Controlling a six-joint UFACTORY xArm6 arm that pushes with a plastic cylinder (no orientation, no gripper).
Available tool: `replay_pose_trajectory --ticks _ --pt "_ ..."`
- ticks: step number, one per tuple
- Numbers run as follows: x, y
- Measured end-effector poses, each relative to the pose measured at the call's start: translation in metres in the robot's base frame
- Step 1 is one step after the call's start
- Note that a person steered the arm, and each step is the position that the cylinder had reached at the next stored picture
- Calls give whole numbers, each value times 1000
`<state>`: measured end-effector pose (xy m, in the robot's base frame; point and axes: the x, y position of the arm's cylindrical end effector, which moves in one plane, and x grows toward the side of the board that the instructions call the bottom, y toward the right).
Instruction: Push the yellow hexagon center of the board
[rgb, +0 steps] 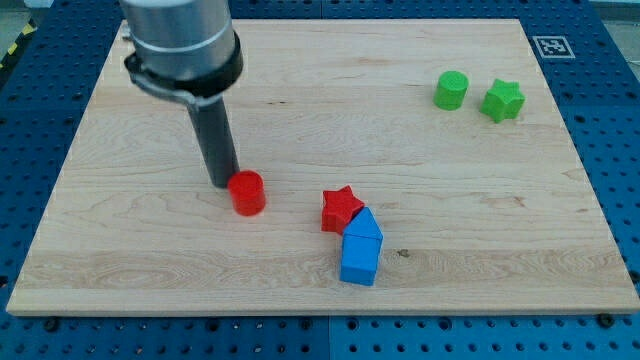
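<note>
No yellow hexagon shows anywhere in the view. My rod comes down from the view's top left, and my tip (222, 184) rests on the wooden board (130, 250) left of centre. A red cylinder (246, 192) stands right against the tip on its right side. A red star (341, 208) lies near the middle of the board toward the view's bottom. Two blue blocks, one triangular and one cube-like (359, 262), sit just right of and below the star, touching each other.
A green cylinder (451, 90) and a green star (503, 100) stand side by side at the view's upper right. A black-and-white marker tag (550, 46) is just off the board's top right corner. Blue perforated table surrounds the board.
</note>
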<state>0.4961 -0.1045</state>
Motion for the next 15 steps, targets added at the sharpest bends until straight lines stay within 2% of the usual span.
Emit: replay_pose_trajectory --ticks 3,4,5,7,10,11,13,15 --pt "75 46" --pt "82 30" --pt "76 -22" --pt "-22 -76" --pt "-230 -99" --pt "-259 -99" --pt "-262 -121" --pt "-262 -18"
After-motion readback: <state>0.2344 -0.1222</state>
